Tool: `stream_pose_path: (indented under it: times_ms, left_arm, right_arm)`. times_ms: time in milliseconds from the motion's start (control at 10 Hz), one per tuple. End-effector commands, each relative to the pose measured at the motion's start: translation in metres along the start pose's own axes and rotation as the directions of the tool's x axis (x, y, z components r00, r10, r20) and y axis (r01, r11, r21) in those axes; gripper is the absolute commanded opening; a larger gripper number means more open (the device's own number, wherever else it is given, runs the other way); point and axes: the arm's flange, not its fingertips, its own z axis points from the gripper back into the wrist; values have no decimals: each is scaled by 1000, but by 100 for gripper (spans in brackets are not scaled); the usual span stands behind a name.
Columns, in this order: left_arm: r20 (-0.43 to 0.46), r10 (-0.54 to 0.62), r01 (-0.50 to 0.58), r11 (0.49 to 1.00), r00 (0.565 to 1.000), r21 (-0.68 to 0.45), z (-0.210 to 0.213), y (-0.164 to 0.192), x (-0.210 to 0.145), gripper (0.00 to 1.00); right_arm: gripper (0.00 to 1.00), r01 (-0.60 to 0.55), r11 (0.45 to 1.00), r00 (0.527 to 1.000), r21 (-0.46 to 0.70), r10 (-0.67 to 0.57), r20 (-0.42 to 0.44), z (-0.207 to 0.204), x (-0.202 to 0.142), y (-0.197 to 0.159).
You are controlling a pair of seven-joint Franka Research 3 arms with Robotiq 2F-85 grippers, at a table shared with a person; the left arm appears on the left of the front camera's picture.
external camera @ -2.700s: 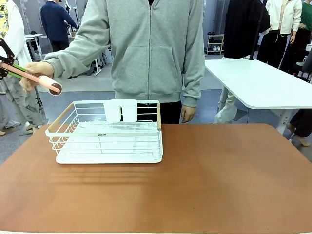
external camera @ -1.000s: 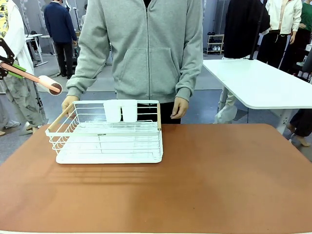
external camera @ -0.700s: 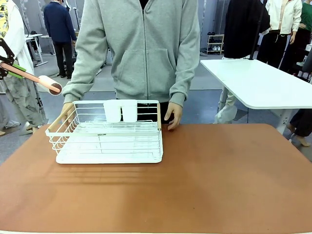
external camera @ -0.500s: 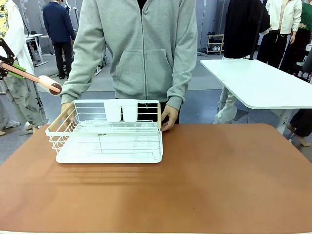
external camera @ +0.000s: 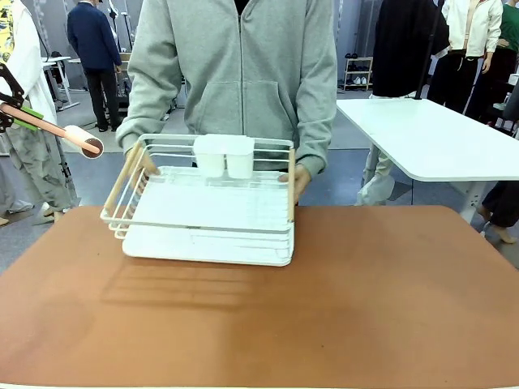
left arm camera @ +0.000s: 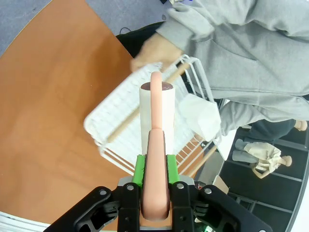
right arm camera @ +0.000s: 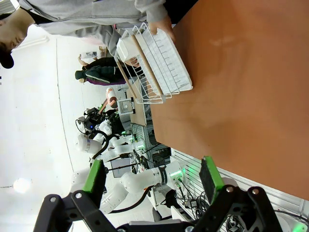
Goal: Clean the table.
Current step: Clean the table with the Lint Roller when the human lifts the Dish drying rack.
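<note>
So, the big rectangular reddish-brown matte table [external camera: 365, 308] is sitting wide across the front view. The left gripper [left arm camera: 154, 166] is hanging up beyond its left side, green pads clamping the pink handle of a white-rolled lint roller [left arm camera: 157, 113]. The roller's long axis is pointing inward and down at the far-left part of the top. Right there, a person's hands [external camera: 302, 180] are holding a white wire dish rack [external camera: 211, 219] tilted above the surface. The right gripper [right arm camera: 152, 178] is hanging with jaws wide apart, gripping nothing. I'm guessing the left arm is the one doing the rolling.
</note>
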Motion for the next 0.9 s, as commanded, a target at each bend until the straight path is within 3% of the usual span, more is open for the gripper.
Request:
stream_pose_path:
  times_ms: [0,300,400,700,800]
  left_arm:
    - [3,-1,1,1000,1000,-2,1,-1,0,2]
    - [3,-1,1,1000,1000,-2,1,-1,0,2]
    - [0,0,0,1000,1000,0,0,0,0,21]
    - [-166,-178,190,980,970,57,9,-7,28,21]
    - [-247,-278,301,952,928,58,7,-8,39,21]
  right_arm:
    - [100,-7,1000,1000,12,7,2,0,-5,2]
    - [100,-7,1000,1000,12,7,2,0,-5,2]
    - [100,-7,1000,1000,12,7,2,0,-5,2]
    - [100,-7,1000,1000,12,7,2,0,-5,2]
    - [100,-7,1000,1000,12,7,2,0,-5,2]
